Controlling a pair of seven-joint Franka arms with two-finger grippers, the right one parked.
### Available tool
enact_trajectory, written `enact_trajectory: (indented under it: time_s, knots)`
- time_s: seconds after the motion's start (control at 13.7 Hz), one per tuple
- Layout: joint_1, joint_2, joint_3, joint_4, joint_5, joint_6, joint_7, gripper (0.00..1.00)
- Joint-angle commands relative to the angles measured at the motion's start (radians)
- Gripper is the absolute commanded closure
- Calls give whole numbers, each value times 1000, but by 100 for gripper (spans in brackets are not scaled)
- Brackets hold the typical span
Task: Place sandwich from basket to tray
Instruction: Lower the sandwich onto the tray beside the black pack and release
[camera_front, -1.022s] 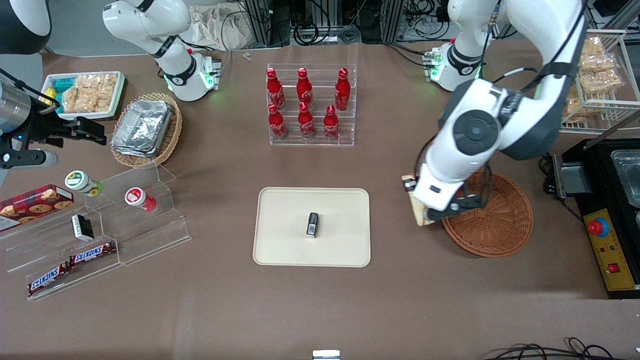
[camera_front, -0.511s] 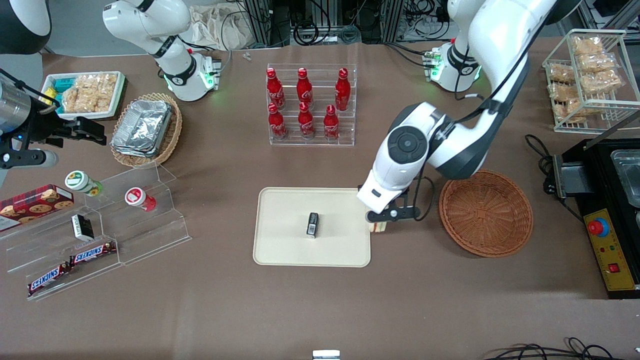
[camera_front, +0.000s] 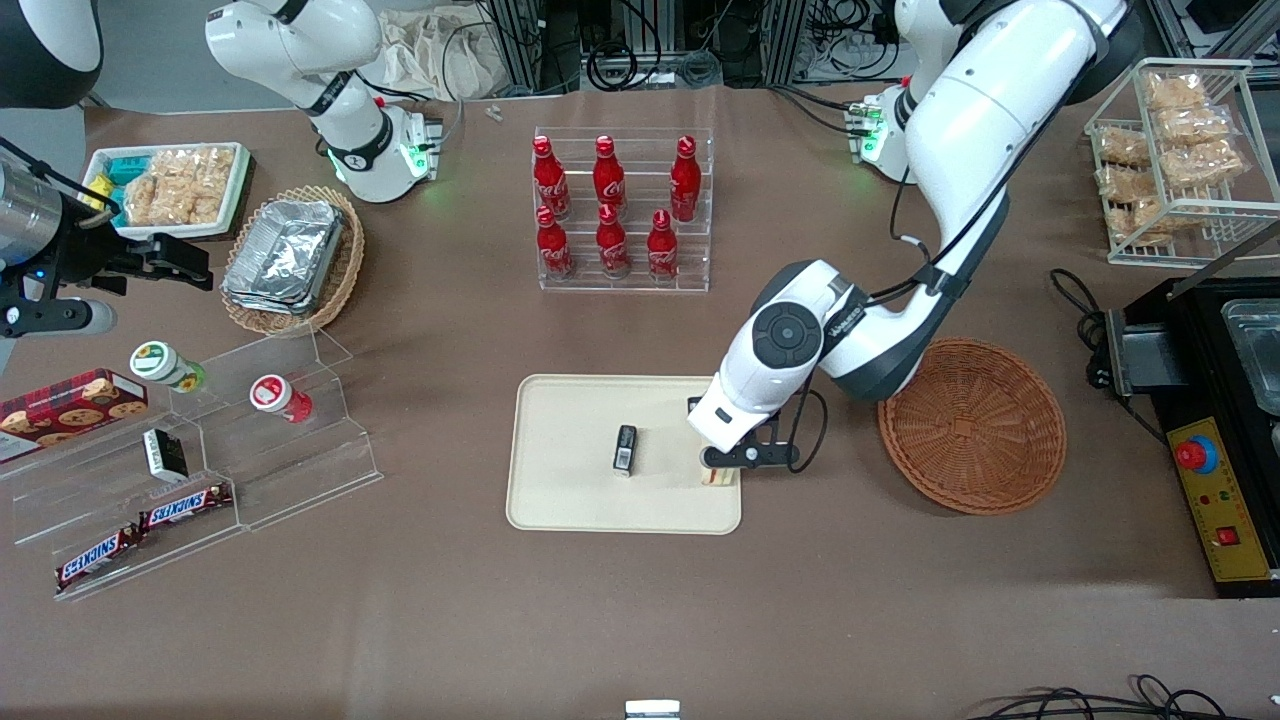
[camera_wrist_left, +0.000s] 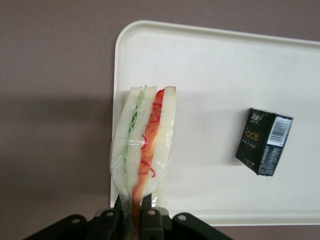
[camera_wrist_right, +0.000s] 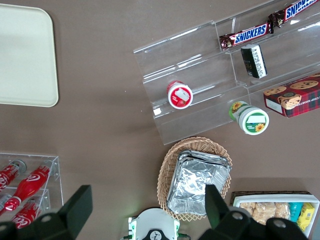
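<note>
sandwich (camera_wrist_left: 144, 145): clear-wrapped wedge, white bread with green and orange-red filling layers showing edge-on, pinched at one end in the gripper (camera_wrist_left: 131, 216), hanging over the tray's edge nearest the basket. tray (camera_front: 570, 500): flat cream rectangle, rounded corners, low rim, mid-table. basket (camera_front: 975, 425): round reddish-brown wicker bowl, nothing visible in it, sits beside the tray toward the working arm's end

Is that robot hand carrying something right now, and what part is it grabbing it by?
Yes. The gripper is shut on the wrapped sandwich, pinching it by one narrow end, above the edge of the tray nearest the basket.
</note>
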Motion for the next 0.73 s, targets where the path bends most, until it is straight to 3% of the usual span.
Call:
enact_trajectory:
  time_s: [0.0,0.07,0.22,0.29,0.44,0.66]
  knots:
    - [-13,42,0,40,21,0,2,92]
    - [-14,48,0,40,23,0,2,87]
    - [-14,62,0,40,32,2,1,54]
    - [-14,66,1,42,32,3,-2,28]
    - [-14,67,2,40,33,3,-6,2]
    - [-5,48,0,42,29,0,-15,1]
